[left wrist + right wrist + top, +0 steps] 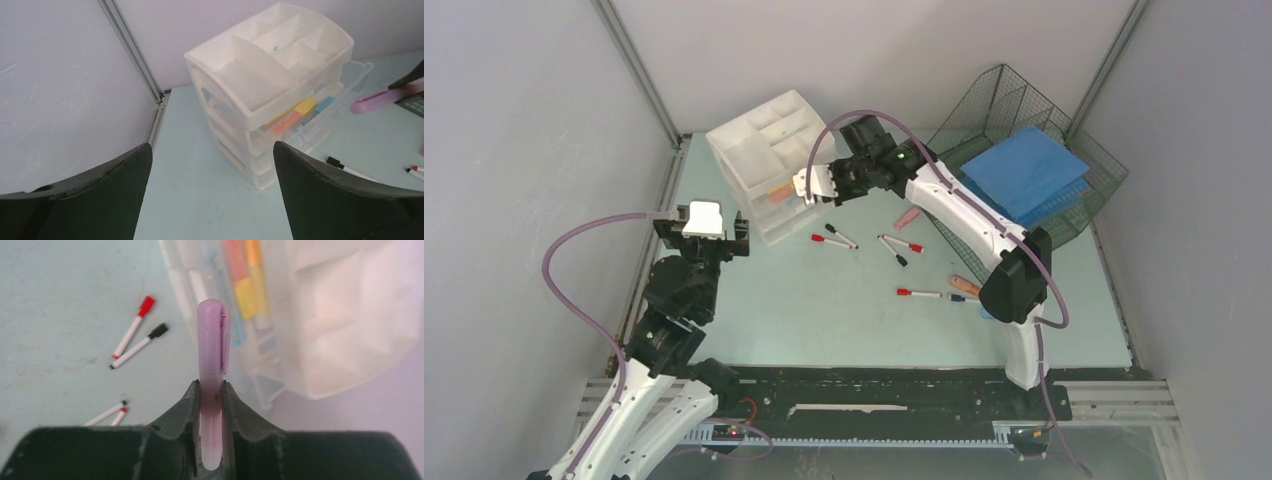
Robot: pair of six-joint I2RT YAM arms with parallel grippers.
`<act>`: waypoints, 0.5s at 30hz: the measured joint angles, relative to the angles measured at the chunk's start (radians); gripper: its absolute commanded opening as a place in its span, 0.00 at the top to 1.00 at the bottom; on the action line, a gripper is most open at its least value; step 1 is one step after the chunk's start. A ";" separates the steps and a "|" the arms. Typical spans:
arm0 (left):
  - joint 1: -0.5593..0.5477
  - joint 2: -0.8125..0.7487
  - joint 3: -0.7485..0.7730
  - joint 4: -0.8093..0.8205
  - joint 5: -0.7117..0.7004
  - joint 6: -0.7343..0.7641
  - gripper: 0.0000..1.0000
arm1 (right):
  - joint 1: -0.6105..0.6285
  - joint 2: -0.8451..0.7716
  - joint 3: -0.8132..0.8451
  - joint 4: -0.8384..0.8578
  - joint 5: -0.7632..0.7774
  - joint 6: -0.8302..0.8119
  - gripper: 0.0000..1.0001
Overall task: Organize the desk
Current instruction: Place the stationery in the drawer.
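Note:
The desk (824,320) is a pale mint-green tabletop with several pens scattered on it. My right gripper (810,188) (211,386) is shut on a lilac highlighter (213,340) (372,98), cap end pointing outward. It hovers just beside the open drawer (305,117) of the white drawer unit (769,160) (350,315). Orange, yellow and blue highlighters lie in that drawer. My left gripper (716,235) (212,150) stands open and holds nothing, high over the desk to the left of the drawer unit.
Red-capped and black-capped markers lie at mid-desk (834,238) (901,246) (921,293). A pink highlighter (908,216) and an orange one (965,287) lie near the right arm. A dark wire-mesh tray (1014,100) with a blue folder (1024,172) stands back right. Grey walls surround the desk.

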 measured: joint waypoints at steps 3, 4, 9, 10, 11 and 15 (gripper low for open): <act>0.000 -0.002 -0.003 0.010 -0.013 0.005 0.00 | 0.031 0.013 0.069 0.006 0.032 -0.012 1.00; 0.000 -0.002 -0.005 0.010 -0.016 0.005 0.00 | 0.042 0.020 0.090 0.009 0.041 -0.017 1.00; 0.000 -0.008 -0.005 0.011 -0.021 0.006 0.00 | 0.080 0.063 0.157 0.035 0.086 -0.035 1.00; 0.000 -0.011 -0.005 0.011 -0.022 0.006 0.00 | 0.085 0.073 0.165 0.040 0.092 -0.040 1.00; 0.000 -0.014 -0.005 0.012 -0.022 0.007 0.00 | 0.089 0.085 0.172 0.052 0.104 -0.045 1.00; 0.000 -0.016 -0.005 0.019 -0.023 0.012 0.00 | 0.100 0.138 0.197 0.092 0.132 -0.061 0.85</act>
